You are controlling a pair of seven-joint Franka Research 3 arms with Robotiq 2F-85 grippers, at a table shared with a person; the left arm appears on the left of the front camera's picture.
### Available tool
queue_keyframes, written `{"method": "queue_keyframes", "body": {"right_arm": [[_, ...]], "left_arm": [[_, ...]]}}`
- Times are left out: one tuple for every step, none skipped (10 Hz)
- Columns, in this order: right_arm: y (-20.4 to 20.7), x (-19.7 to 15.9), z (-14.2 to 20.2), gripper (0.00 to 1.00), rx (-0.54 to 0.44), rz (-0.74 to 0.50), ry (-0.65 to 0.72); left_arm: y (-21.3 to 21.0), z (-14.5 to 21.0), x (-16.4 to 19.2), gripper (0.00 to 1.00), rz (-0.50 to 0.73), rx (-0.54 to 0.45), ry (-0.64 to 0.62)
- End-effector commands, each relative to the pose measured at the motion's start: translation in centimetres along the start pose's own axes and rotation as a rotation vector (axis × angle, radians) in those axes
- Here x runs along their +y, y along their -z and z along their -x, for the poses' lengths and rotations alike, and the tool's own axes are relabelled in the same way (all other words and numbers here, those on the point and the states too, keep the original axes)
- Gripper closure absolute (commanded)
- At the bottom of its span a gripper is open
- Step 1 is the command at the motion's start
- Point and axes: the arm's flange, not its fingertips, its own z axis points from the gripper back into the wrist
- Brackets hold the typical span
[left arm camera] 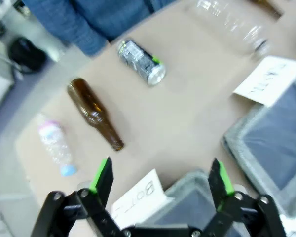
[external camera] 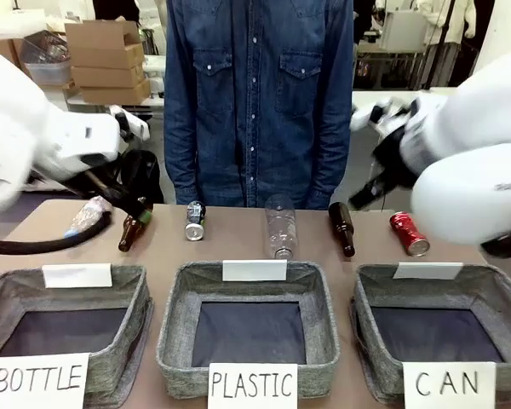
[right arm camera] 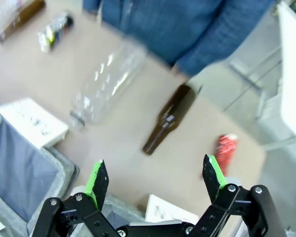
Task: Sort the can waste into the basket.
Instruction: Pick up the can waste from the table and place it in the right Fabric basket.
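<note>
Nearest, the CAN basket [external camera: 481, 277], no cans in it yet. Just behind it lies the red can [external camera: 408, 233]; the dark can [external camera: 194, 220] sits well off to its left, same far row. The right gripper [right arm camera: 155, 175] and left gripper [left arm camera: 160, 177] hover, jaws wide, holding nothing. Step: first pick not begun. Next, likely: right gripper lowers astride the red can, then closes

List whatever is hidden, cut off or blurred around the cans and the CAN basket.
- CAN basket: front view, right wall cut off by the picture edge.
- Red can: right wrist view, motion-blurred; print unreadable.
- Dark can: front view, label too small to read.
</note>
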Motion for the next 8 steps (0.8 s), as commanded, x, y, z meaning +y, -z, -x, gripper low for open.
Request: {"method": "queue_keyframes", "body": {"right_arm": [[-5.0,1.4,5.5,0.00,-0.094,0.084,0.037],[0.0,0.0,0.0,0.00,0.000,0.000,0.000],[-4.6,-0.8,-0.8,0.00,-0.081,0.046,0.017],[-3.9,-0.4,-0.9,0.00,-0.024,0.040,-0.001],[-4.0,-0.7,-0.9,0.00,-0.026,-0.023,0.018],[-4.0,-2.2,-0.6,0.00,0.012,-0.150,0.154],[-3.7,-4.7,0.0,0.00,0.128,-0.468,0.495],[-3.2,-6.5,0.7,0.00,0.254,-0.567,0.734]], "left_arm": [[-4.0,7.2,-1.9,0.00,0.043,-0.040,0.163],[0.0,0.0,0.0,0.00,0.000,0.000,0.000],[0.0,0.0,0.0,0.00,0.000,0.000,0.000],[-5.2,0.5,0.2,0.00,0.008,-0.039,0.084],[-5.6,0.7,1.6,0.00,0.142,-0.049,0.051],[-5.9,1.6,4.1,0.00,0.377,-0.063,-0.006],[-5.0,3.4,7.5,0.00,0.600,-0.086,-0.192],[-3.8,4.7,8.8,0.00,0.740,-0.114,-0.297]]}}
